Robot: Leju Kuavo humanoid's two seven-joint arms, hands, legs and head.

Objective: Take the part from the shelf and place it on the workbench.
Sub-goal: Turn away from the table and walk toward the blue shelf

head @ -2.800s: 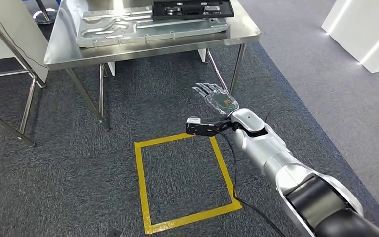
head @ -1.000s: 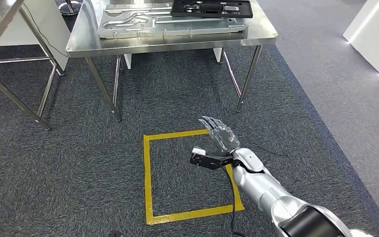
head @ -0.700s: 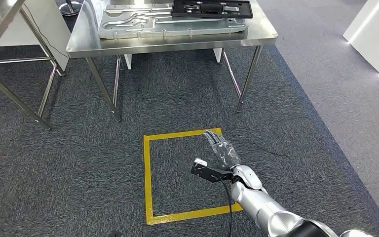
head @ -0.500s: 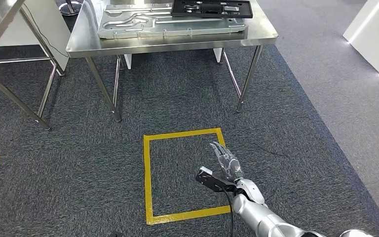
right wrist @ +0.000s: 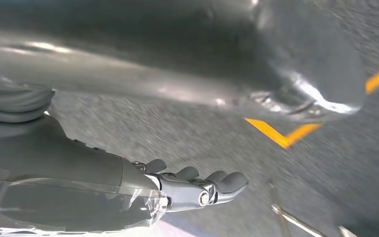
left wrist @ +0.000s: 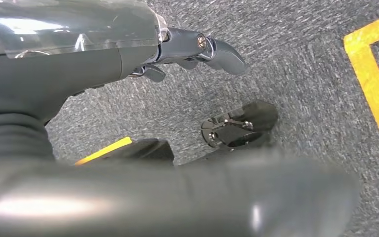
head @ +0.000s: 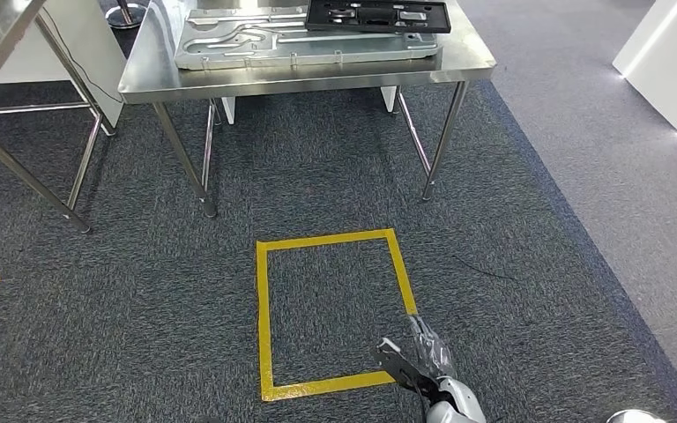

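Nearest, at the bottom edge: right hand [head: 425, 359], low over the grey carpet [head: 538, 264], fingers straight and spread, holding nothing. Just left of it, the near right corner of a yellow taped square [head: 264, 317]. Left hand [left wrist: 197, 47] above the carpet too, fingers loosely extended, nothing in its grasp. Farther off, a steel workbench [head: 317, 77] on thin legs. On top, a long silver grooved plate [head: 300, 40], and on its far right end the black part [head: 377, 13], lying flat. Far left, a metal shelf frame [head: 18, 150].
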